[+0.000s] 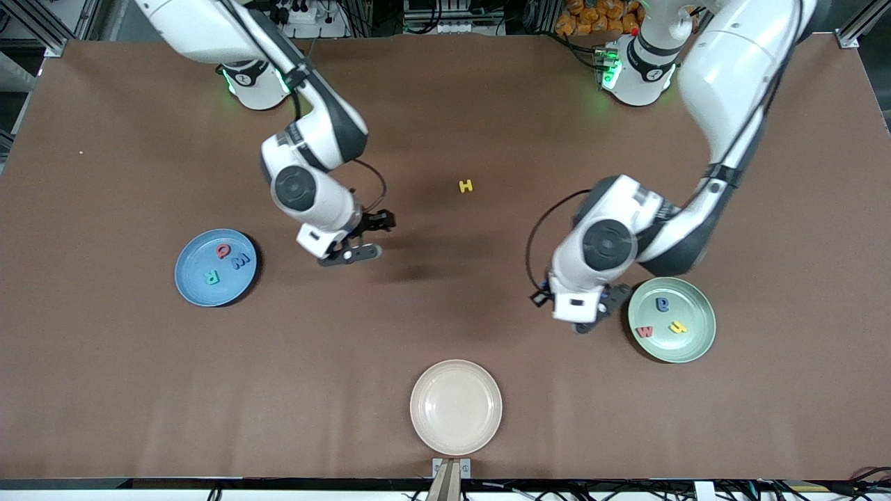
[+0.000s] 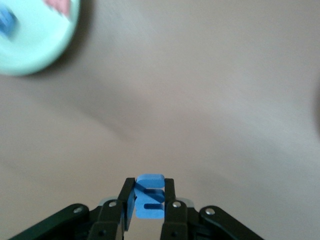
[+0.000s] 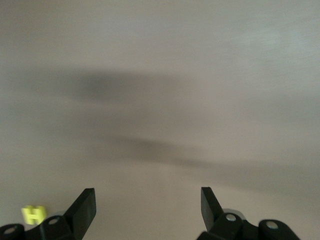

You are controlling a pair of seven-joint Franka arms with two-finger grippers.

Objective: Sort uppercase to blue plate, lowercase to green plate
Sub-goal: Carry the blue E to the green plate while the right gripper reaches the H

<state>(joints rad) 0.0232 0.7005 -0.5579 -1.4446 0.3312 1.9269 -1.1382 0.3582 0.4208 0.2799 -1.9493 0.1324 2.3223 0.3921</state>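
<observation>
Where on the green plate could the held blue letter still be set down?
The green plate has bare room along its rim toward the front camera and near the left arm's end. It is crowded where the red w, blue letter and yellow letter lie. The left gripper holds a blue letter.

Round, shallow, cream-white plastic plate [image 1: 455,407]: one, lying flat on the brown table surface [image 1: 104,390], at the edge nearest the front camera, midway along the table's length. Nothing rests in it.

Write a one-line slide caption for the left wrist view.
Left gripper shut on a blue letter above bare table, the green plate off to one side.
</observation>
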